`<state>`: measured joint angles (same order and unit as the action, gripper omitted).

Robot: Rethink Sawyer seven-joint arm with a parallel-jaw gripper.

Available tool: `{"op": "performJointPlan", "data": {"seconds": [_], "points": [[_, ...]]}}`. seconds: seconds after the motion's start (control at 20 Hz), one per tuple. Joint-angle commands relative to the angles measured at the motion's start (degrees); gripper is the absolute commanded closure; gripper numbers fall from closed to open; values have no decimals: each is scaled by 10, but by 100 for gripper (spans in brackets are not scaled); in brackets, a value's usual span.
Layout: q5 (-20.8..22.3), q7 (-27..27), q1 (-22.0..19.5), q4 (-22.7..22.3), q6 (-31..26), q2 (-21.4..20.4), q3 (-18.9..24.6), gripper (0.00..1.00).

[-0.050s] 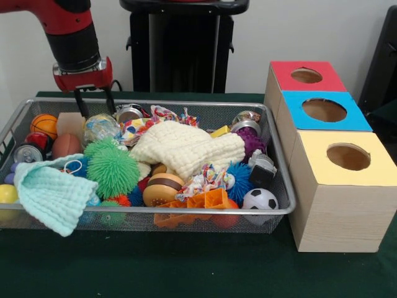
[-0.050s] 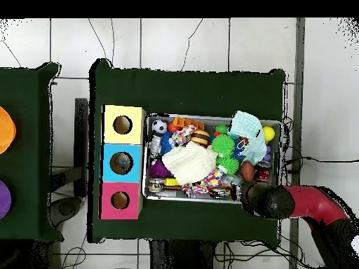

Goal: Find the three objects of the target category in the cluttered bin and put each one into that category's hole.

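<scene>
A wire-mesh bin (image 1: 155,212) (image 2: 214,118) holds mixed clutter. In it lie a cream cloth (image 1: 186,149) (image 2: 188,162), a mint cloth (image 1: 53,192) (image 2: 245,126), a green spiky ball (image 1: 113,169) (image 2: 223,144), a soccer ball (image 1: 260,200) (image 2: 160,127), a small basketball (image 1: 43,124), a brown football (image 1: 66,146) and a soda can (image 1: 28,152). My gripper (image 1: 94,104) hangs open and empty over the bin's far left corner, just above a clear ball (image 1: 100,127). In the overhead view the arm's wrist (image 2: 265,199) hides the fingers.
Three wooden boxes with round holes stand in a row beside the bin: red-topped (image 1: 307,76) (image 2: 120,200), blue-topped (image 1: 324,110) (image 2: 122,162), yellow-topped (image 1: 347,156) (image 2: 123,125). Something shows inside the blue box's hole from overhead. A green cloth covers the table (image 1: 186,261).
</scene>
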<state>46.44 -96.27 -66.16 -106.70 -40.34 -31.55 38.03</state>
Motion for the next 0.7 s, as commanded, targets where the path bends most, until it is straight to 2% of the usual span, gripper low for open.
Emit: {"op": "performJointPlan", "data": {"seconds": [0.05, 0.7], "points": [[53, 136, 13, 22, 9, 45, 9, 0], [89, 119, 16, 44, 48, 90, -7, 0]]}}
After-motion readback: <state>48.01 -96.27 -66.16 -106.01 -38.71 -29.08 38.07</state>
